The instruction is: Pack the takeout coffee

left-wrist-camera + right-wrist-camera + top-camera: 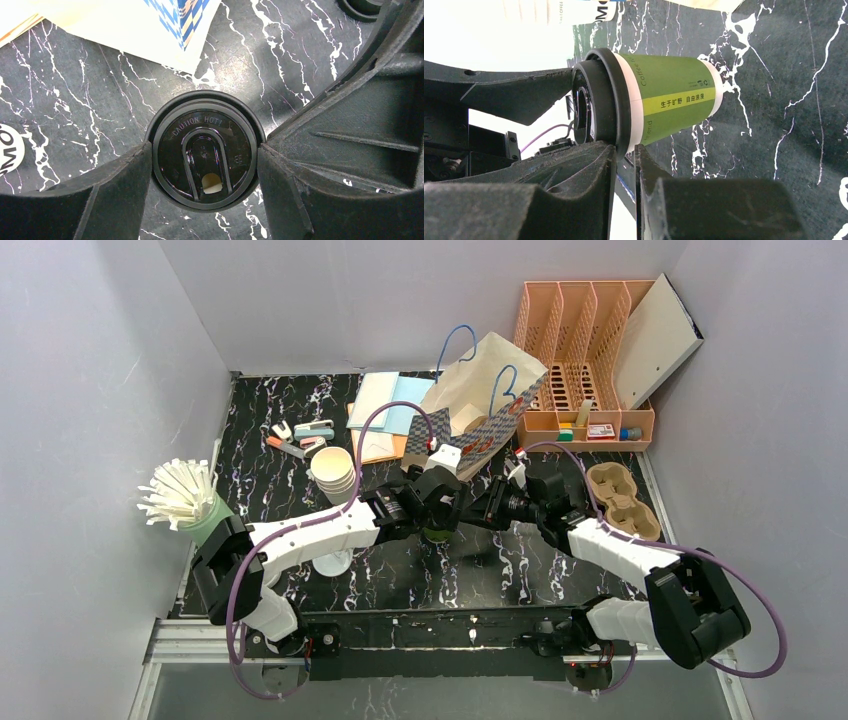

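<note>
The takeout coffee (671, 97) is a green paper cup with a yellow-green band and a black lid (205, 157) marked "CAUTION HOT!". It stands upright on the black marble table (500, 575), mid-table, mostly hidden under both grippers in the top view (437, 533). My left gripper (205, 165) comes down from above, with a finger pressed against each side of the lid. My right gripper (626, 150) reaches in from the side. Its jaws are nearly together, and the lid's rim sits pinched between the fingertips (606, 150).
A paper bag (480, 410) with blue handles lies just behind the cup. Stacked cream cups (335, 475) and a green holder of white straws (195, 505) stand at the left. A pulp cup carrier (622, 500) and a peach organizer (585, 360) are at the right.
</note>
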`<state>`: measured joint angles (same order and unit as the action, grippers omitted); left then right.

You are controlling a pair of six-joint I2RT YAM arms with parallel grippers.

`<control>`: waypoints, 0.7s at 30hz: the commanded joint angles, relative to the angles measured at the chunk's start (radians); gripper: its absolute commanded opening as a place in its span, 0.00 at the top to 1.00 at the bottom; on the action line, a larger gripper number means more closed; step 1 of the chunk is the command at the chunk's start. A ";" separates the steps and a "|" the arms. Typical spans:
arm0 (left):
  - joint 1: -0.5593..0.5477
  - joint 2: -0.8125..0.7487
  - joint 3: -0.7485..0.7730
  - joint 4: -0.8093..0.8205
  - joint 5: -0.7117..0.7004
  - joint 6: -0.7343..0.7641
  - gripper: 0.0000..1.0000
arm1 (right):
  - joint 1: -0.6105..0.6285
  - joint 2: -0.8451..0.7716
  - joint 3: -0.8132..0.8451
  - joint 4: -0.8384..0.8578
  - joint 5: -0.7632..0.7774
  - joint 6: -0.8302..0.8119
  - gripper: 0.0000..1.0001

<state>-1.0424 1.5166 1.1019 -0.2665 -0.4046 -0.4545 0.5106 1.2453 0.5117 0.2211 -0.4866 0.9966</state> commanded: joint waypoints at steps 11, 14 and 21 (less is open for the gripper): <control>-0.004 0.053 -0.084 -0.060 0.086 -0.030 0.63 | 0.012 0.105 -0.183 0.089 0.049 0.015 0.79; -0.004 0.050 -0.091 -0.058 0.091 -0.035 0.63 | 0.012 0.117 -0.213 0.149 0.042 0.035 0.81; -0.004 0.041 -0.105 -0.059 0.094 -0.038 0.64 | 0.012 0.174 -0.235 0.212 0.026 0.056 0.82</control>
<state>-1.0389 1.5005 1.0668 -0.2241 -0.4171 -0.4477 0.5026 1.3163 0.3458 0.6601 -0.5156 1.1126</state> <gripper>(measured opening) 0.687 0.198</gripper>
